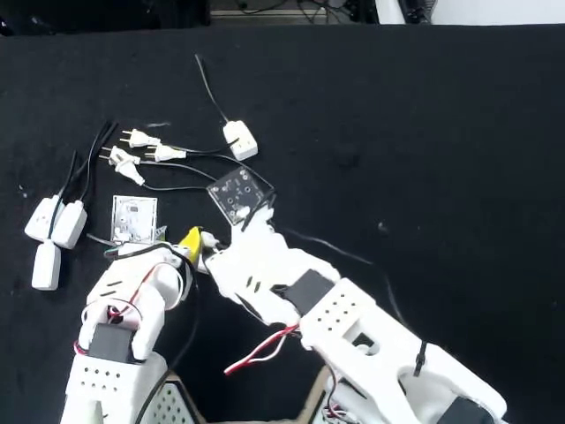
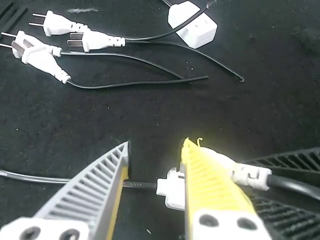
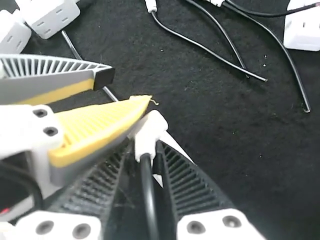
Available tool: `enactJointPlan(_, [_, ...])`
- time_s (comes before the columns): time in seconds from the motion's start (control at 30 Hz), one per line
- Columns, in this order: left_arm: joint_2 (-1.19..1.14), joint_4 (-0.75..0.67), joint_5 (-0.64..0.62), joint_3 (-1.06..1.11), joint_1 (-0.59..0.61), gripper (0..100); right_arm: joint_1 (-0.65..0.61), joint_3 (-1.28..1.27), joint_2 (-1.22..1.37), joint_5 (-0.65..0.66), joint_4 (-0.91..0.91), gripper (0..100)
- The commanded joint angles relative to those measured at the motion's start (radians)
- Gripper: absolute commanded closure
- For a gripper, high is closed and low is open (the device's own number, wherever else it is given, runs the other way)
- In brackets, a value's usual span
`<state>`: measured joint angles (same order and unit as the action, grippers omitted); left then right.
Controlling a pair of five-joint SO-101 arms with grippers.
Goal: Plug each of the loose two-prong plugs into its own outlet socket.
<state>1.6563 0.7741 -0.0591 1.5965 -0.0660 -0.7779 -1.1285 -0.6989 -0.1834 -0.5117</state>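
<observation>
The table (image 1: 424, 132) is covered in matt black cloth flecked with lint. The plugs (image 2: 60, 23), toward 10 o'clock, are smooth, glossy white plastic with bare metal prongs (image 2: 35, 23). Their cords (image 2: 150, 57) look like smooth black rubber. The left gripper (image 2: 155, 150) has ribbed plastic fingers (image 2: 210, 185). The arms (image 1: 265, 265) are matt white plastic.

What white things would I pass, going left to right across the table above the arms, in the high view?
Bunch of outlet sockets → loose two-prong plugs → lone outlet socket.
</observation>
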Motion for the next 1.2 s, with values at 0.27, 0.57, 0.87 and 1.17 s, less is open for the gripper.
enactJointPlan(0.27, [-0.012, -0.005, 0.009, -0.016, -0.031, 82, -0.009, 0.062, -0.051, -0.023, 0.043, 98.8])
enactJointPlan(0.57, [-0.012, -0.011, 0.009, -0.007, -0.035, 82, 0.020, 0.065, -0.051, -0.025, 0.043, 98.8])
enactJointPlan(0.87, [-0.012, -0.009, 0.009, -0.007, -0.053, 82, 0.021, 0.065, -0.051, -0.025, 0.043, 98.8])
enactJointPlan(1.17, [-0.012, -0.008, 0.009, -0.015, -0.044, 82, 0.038, 0.062, -0.051, -0.008, 0.035, 98.8])
